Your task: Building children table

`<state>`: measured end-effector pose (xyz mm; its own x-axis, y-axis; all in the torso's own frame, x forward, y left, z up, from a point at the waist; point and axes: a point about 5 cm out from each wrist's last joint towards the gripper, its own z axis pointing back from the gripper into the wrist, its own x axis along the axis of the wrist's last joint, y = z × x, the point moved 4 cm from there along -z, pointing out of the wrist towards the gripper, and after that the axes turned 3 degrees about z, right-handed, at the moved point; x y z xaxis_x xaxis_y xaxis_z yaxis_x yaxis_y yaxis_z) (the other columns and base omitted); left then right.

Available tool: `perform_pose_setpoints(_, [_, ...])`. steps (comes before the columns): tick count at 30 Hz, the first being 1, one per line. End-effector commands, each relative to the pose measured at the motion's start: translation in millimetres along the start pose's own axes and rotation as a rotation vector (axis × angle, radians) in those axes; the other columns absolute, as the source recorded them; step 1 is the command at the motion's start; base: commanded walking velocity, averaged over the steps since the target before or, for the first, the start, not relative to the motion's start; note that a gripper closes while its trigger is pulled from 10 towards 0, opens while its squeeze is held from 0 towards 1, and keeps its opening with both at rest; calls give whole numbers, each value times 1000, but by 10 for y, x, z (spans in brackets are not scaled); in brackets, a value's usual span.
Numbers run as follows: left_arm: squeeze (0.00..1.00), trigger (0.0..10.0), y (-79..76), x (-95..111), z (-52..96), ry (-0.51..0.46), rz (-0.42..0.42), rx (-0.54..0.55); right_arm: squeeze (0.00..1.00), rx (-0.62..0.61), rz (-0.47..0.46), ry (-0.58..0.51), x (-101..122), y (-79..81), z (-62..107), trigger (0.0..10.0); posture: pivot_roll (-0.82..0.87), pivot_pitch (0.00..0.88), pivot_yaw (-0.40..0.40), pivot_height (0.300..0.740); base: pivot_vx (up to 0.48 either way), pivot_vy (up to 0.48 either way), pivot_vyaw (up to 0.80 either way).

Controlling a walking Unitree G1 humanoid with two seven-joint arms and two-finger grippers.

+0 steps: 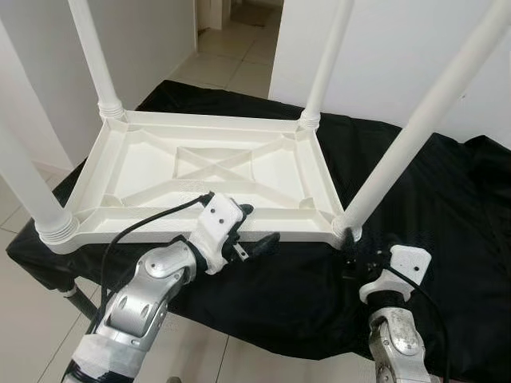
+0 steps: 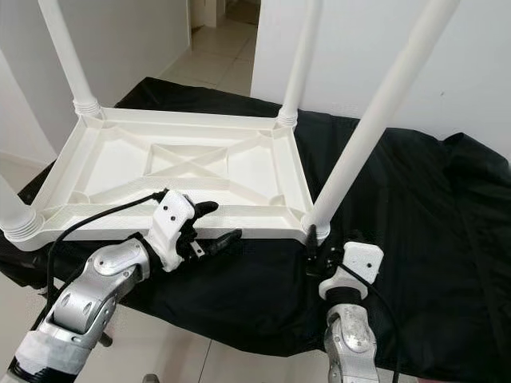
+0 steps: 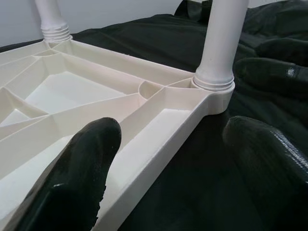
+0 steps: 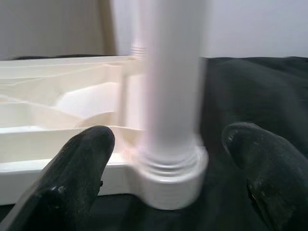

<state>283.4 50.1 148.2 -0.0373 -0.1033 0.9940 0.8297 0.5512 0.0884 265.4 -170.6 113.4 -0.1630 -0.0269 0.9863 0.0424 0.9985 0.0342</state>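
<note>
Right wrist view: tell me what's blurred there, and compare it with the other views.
Right wrist view: the near table leg is soft and smeared, but the black fingers are fairly sharp. Left wrist view: the tabletop underside is sharper, its near finger blurred. Eye views: crisp, even daylight, white plastic bright but ribs readable, black cloth dark.

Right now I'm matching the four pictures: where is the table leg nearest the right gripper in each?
Left eye view: leg rising from the tabletop's near right corner.
Right eye view: same corner, leg.
Left wrist view: leg at the far corner.
Right wrist view: leg centred between the open jaws.
Shared landmark: black cloth.
</note>
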Motion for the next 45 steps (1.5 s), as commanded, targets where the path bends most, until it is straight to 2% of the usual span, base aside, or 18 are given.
perform_pose_setpoints(1, [0, 10000, -62, -25, 2, 12, 0, -30, 0, 51, -14, 4, 6, 58, 10, 10000, -35, 0, -76, 740, 0, 0, 0])
perform_pose_setpoints(3, [0, 10000, -68, -29, 7, 12, -3, -30, 0, 73, -20, 8, 1, 89, 12, 10000, -35, 0, -76, 740, 0, 0, 0])
perform_pose_setpoints(5, [0, 10000, -38, -2, 30, -13, 4, -6, 0, 185, -41, 25, -18, 251, 15, 10000, -30, 0, -84, 740, 0, 0, 0])
perform_pose_setpoints(6, [0, 10000, -38, -2, 30, -13, 4, -6, 0, 185, -41, 25, -18, 251, 15, 10000, -30, 0, -84, 740, 0, 0, 0])
perform_pose_setpoints(9, [0, 10000, -34, -18, 64, -11, 9, 10, 0, 323, -73, 38, -5, 436, 68, 10000, -11, 0, -101, 740, 0, 0, 0])
perform_pose_setpoints(11, [0, 10000, -38, -22, 69, -10, 10, 11, 0, 339, -77, 37, 0, 456, 74, 10000, -11, 0, -101, 740, 0, 0, 0])
perform_pose_setpoints(13, [0, 10000, -73, -42, 99, 6, 12, -1, 0, 351, -99, 29, 18, 482, -7, 10000, 5, 0, -110, 740, 0, 0, 0])
perform_pose_setpoints(18, [0, 10000, -144, -117, 128, 48, -18, -32, 0, 306, -125, 3, 65, 429, -229, 10000, 15, 0, -116, 740, 0, 0, 0])
perform_pose_setpoints(25, [0, 10000, -141, -149, 122, 63, -33, -31, 0, 275, -129, -10, 87, 366, -342, 10000, 21, 0, -117, 740, 0, 0, 0])
perform_pose_setpoints(27, [0, 10000, -47, -219, 104, 100, -87, 9, 0, 249, -132, -7, 85, 278, -418, 10000, 19, 0, -109, 740, 0, 0, 0])
perform_pose_setpoints(28, [0, 10000, -47, -219, 104, 100, -87, 9, 0, 249, -132, -7, 85, 278, -418, 10000, 19, 0, -109, 740, 0, 0, 0])
perform_pose_setpoints(30, [0, 10000, 82, -262, 89, 125, -148, 57, 0, 225, -128, -1, 73, 188, -440, 10000, 15, 0, -102, 740, 0, 0, 0])
perform_pose_setpoints(32, [0, 10000, 82, -262, 89, 125, -148, 57, 0, 225, -128, -1, 73, 188, -440, 10000, 15, 0, -102, 740, 0, 0, 0])
perform_pose_setpoints(36, [0, 10000, 255, -334, 62, 188, -197, 117, 0, 194, -124, -6, 74, 112, -457, 10000, 4, 0, -84, 740, 0, 0, 0])
perform_pose_setpoints(40, [0, 10000, 302, -371, 59, 214, -210, 131, 0, 184, -124, -8, 73, 96, -456, 10000, 1, 0, -81, 740, 0, 0, 0])
perform_pose_setpoints(42, [0, 10000, 417, -433, 56, 261, -234, 174, 0, 169, -124, -11, 69, 80, -453, 10000, -7, 0, -71, 740, 0, 0, 0])
perform_pose_setpoints(45, [0, 10000, 457, -445, 54, 273, -249, 187, 0, 162, -125, -12, 67, 72, -452, 10000, -12, 0, -66, 740, 0, 0, 0])
